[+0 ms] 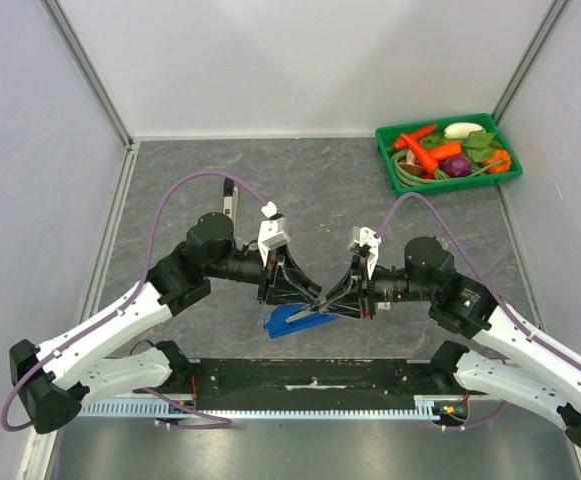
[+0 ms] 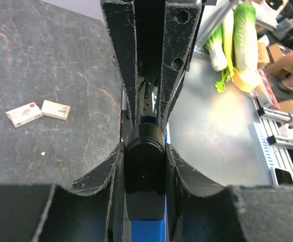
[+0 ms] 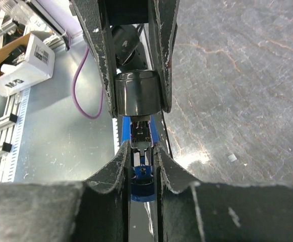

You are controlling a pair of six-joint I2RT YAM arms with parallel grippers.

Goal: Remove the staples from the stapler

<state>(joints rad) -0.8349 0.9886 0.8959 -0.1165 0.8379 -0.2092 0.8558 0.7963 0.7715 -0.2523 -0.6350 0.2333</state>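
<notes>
A blue stapler [image 1: 288, 322] is held in the air above the table, between both arms. My left gripper [image 1: 308, 299] is shut on its black top arm [image 2: 144, 169], and blue body [image 2: 147, 229] shows just below. My right gripper [image 1: 330, 303] comes from the opposite side. Its fingers are closed against the sides of the stapler's metal magazine channel [image 3: 141, 135] and blue base [image 3: 143, 187]. In the right wrist view the left gripper's fingers [image 3: 100, 60] hold the black top arm [image 3: 136, 93] raised above the open channel. I cannot make out staples in the channel.
A green tray [image 1: 460, 183] of toy vegetables stands at the back right. A slim pale bar [image 1: 232, 198] lies behind the left arm. Two small pale boxes [image 2: 38, 112] lie on the grey tabletop. Walls enclose the table at the left, back and right.
</notes>
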